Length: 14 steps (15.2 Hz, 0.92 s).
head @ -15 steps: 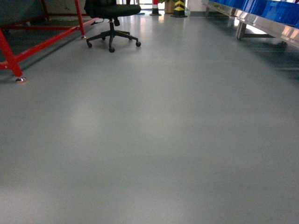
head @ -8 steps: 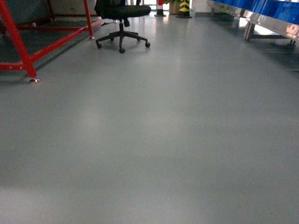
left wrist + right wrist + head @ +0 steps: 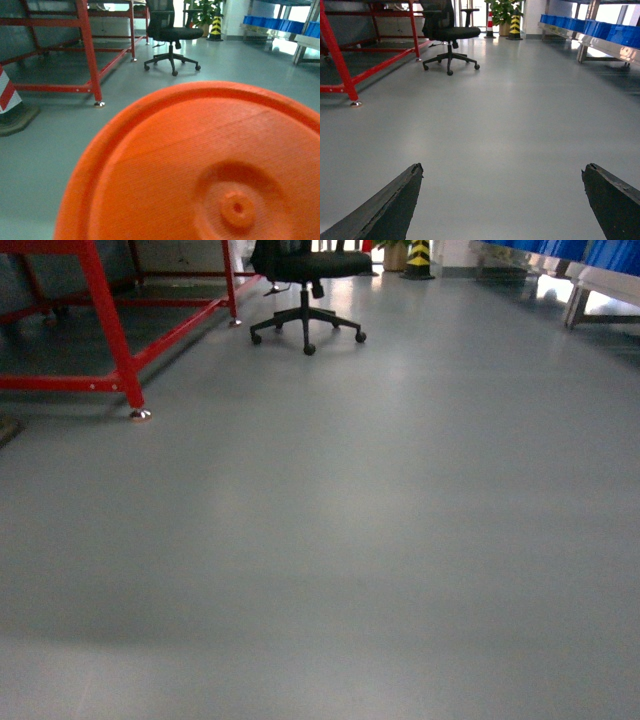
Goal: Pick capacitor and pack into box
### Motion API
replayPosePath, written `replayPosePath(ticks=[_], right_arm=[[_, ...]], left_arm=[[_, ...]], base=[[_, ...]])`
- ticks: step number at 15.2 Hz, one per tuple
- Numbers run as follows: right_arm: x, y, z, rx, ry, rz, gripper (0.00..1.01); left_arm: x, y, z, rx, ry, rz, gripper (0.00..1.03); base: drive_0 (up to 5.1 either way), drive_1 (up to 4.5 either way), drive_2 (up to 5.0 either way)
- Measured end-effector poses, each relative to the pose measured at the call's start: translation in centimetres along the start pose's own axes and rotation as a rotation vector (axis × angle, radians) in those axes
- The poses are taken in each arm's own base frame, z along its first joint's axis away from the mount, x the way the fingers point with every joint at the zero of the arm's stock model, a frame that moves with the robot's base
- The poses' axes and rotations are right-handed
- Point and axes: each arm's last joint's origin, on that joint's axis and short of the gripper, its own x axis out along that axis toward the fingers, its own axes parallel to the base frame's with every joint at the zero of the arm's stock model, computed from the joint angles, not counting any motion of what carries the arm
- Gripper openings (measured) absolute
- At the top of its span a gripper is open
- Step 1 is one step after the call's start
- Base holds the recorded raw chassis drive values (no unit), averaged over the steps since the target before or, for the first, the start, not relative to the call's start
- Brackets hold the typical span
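No box shows in any view. The capacitor, a large orange ribbed disc [image 3: 200, 170] with a small hub, fills the lower left wrist view and hides that gripper's jaws. My right gripper [image 3: 503, 170] is open wide above bare grey floor, its two dark fingertips [image 3: 412, 175] far apart with nothing between them. Neither arm shows in the head view.
A red steel frame [image 3: 110, 330] stands at the left, with a black office chair [image 3: 305, 280] behind it. A red-white cone [image 3: 7, 95] sits on the floor at far left. Blue bins [image 3: 600, 30] line a metal shelf at the right; a plant [image 3: 502, 10] and striped bollard [image 3: 514, 25] stand at the back.
The head view has swung left: the red frame and the chair have shifted rightward in the picture, and the blue-bin shelf has slid toward the right edge.
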Motion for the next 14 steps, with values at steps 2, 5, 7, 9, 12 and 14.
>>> replayPosePath(ticks=[2, 5, 7, 9, 12, 14], right_arm=[[0.0, 0.0, 0.01, 0.0, -0.001, 0.0, 0.98], [0.0, 0.0, -0.02, 0.0, 0.002, -0.001, 0.98], [0.0, 0.0, 0.02, 0.0, -0.002, 0.0, 0.98], [0.0, 0.0, 0.01, 0.0, -0.002, 0.0, 0.98], [0.0, 0.0, 0.02, 0.0, -0.002, 0.0, 0.98], [0.0, 0.0, 0.0, 0.0, 0.0, 0.0, 0.98]], left_arm=[[0.0, 0.0, 0.01, 0.0, -0.002, 0.0, 0.44], [0.0, 0.0, -0.01, 0.0, 0.001, 0.0, 0.44], [0.0, 0.0, 0.01, 0.0, -0.001, 0.0, 0.44], [0.0, 0.0, 0.03, 0.0, -0.003, 0.001, 0.44], [0.0, 0.0, 0.01, 0.0, -0.001, 0.0, 0.44], [0.0, 0.0, 0.01, 0.0, -0.001, 0.0, 0.44]], base=[[-5.0, 2.42, 2.4], [-5.0, 2.48, 2.5], [-5.0, 2.49, 2.5], [-5.1, 2.4, 2.4], [-5.0, 2.41, 2.4], [-5.2, 2.29, 2.3]])
